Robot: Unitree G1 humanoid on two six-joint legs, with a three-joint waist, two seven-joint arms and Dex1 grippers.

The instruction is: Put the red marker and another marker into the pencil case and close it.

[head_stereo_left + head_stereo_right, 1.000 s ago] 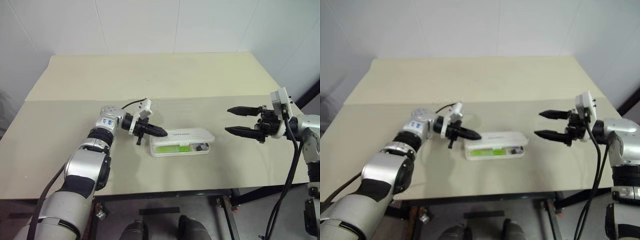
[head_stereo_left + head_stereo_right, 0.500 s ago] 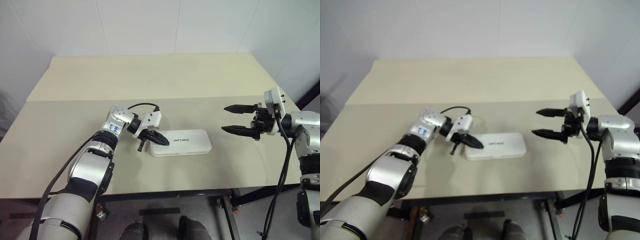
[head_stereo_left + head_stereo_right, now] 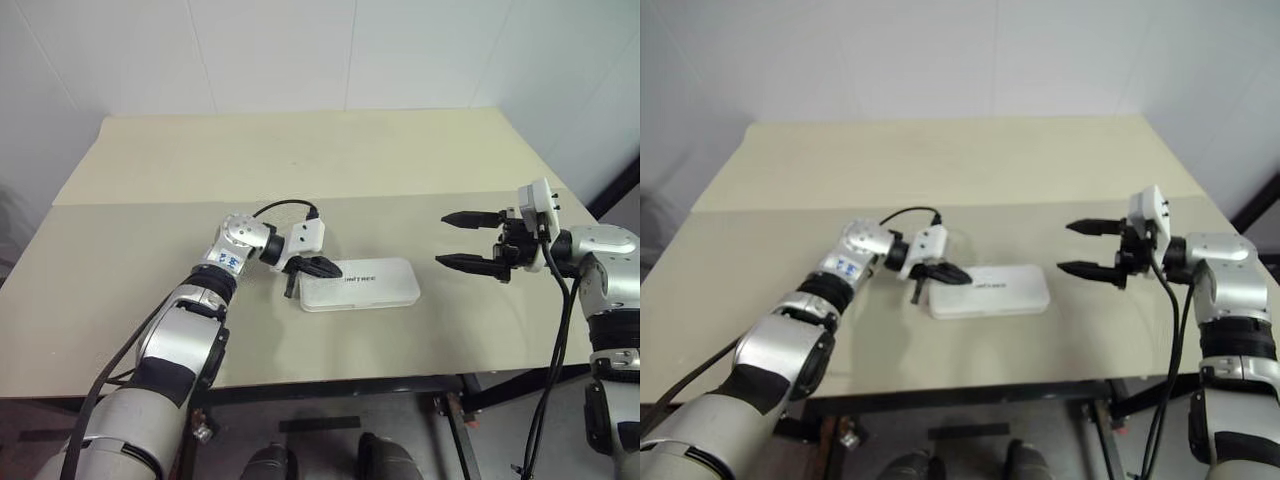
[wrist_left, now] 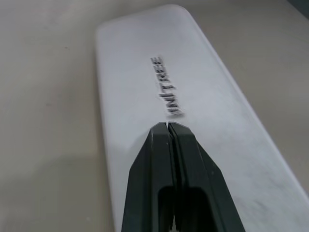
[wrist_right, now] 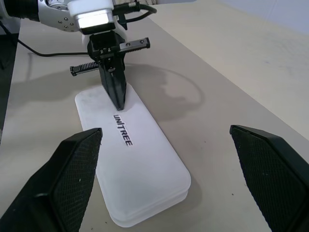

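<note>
The pencil case (image 3: 360, 285) is seen lying shut on the table (image 3: 300, 160), so whatever's inside is hidden, with the left gripper (image 3: 330, 267) pinched closed and empty on its lid by the lettering, while the right gripper (image 3: 468, 240) is held wide open, empty, well off to the case's right.
</note>
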